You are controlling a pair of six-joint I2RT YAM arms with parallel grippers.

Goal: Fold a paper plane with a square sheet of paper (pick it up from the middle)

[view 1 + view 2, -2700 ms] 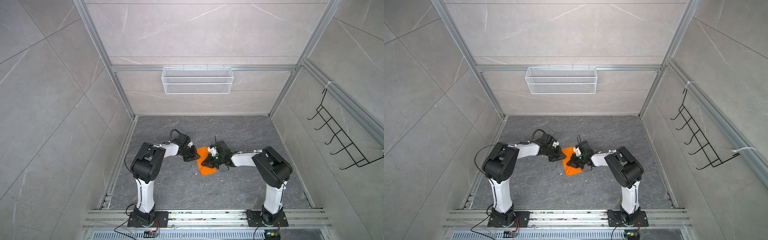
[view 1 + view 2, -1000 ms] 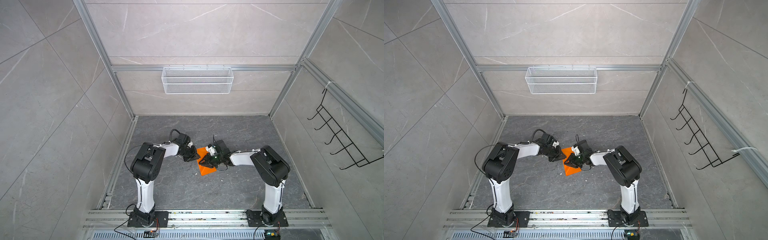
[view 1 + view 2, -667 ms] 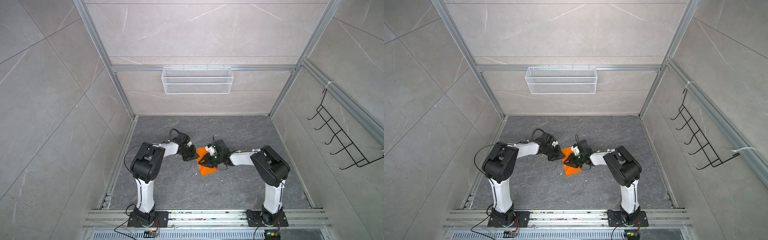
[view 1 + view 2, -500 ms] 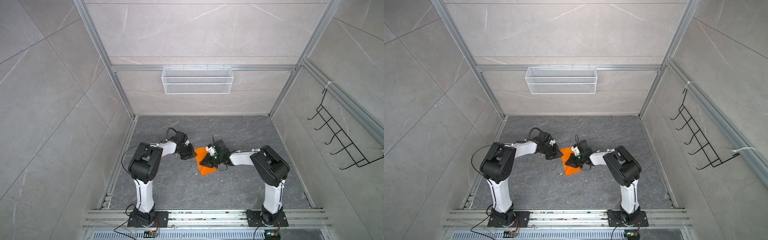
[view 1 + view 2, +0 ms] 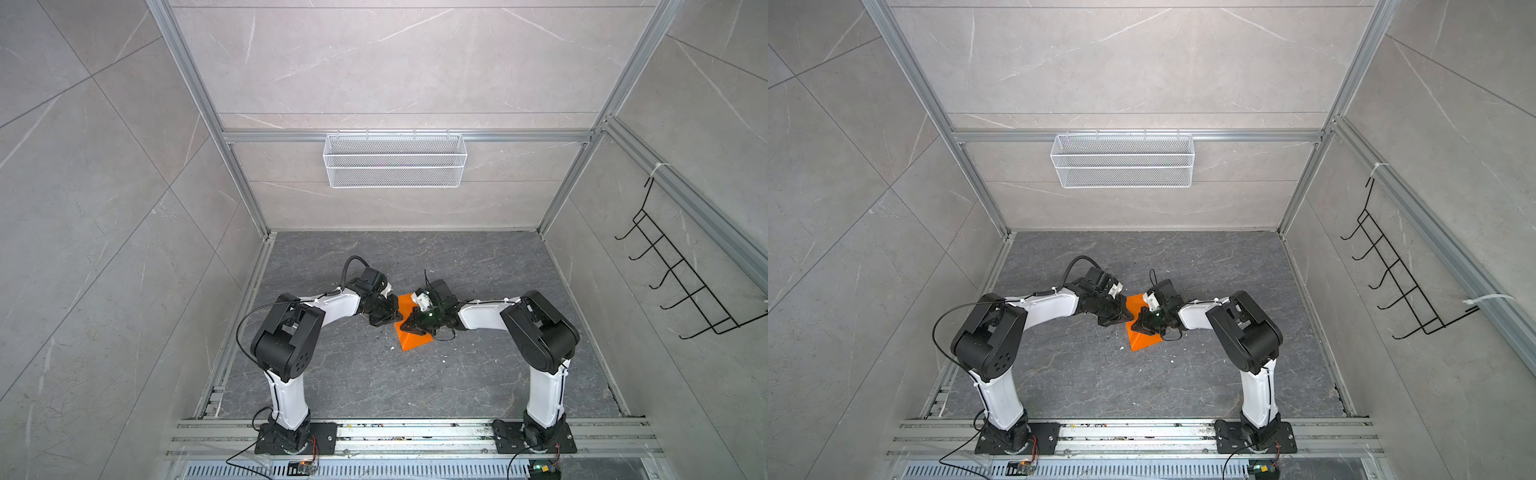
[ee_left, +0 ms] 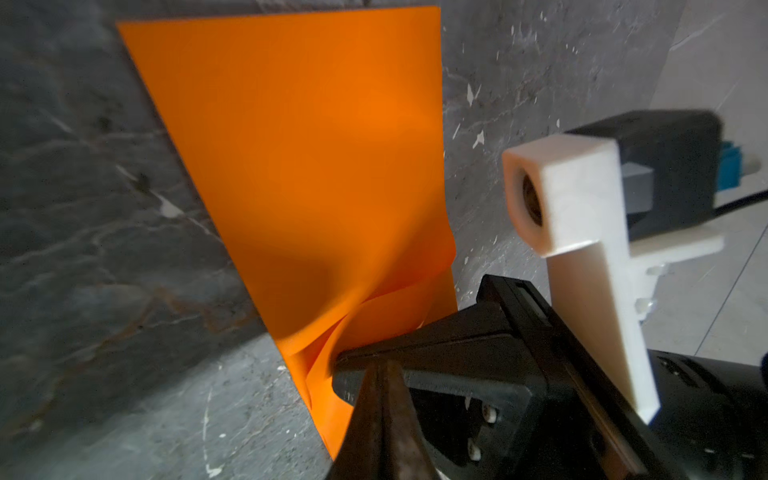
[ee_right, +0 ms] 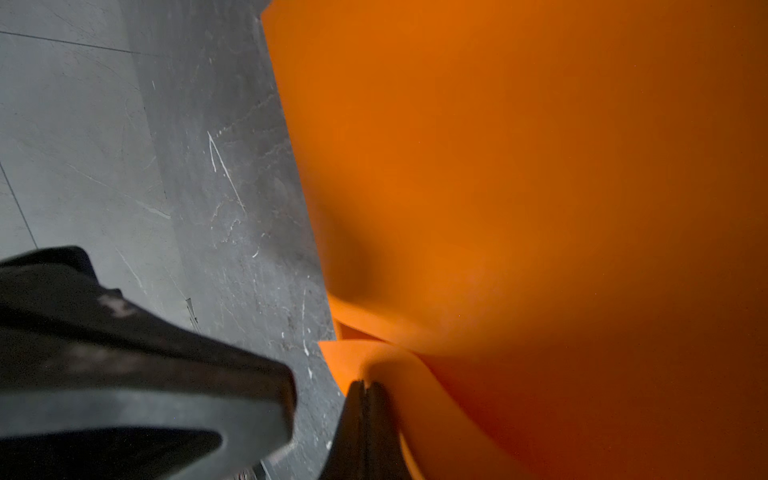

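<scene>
Since half a second ago the left gripper (image 5: 397, 321) has slid in beside the right gripper (image 5: 406, 327), both pairs of jaws now pressed together. We see dark grey marbled floor (image 5: 415, 386) beneath, a black wire hook rack (image 5: 693, 274) at the side, a white mesh basket (image 5: 395, 166) at the back. The square sheet of bright orange paper (image 5: 412, 342) lies mid-floor, its left edge puckered in the right gripper's pinch, left tips alongside.

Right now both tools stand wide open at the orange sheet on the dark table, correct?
No, both are shut. The left wrist view shows the left tool with jaws pressed together. The right wrist view shows the right tool shut too, pinching a raised pucker of the orange sheet, which does lie on the dark table.
</scene>
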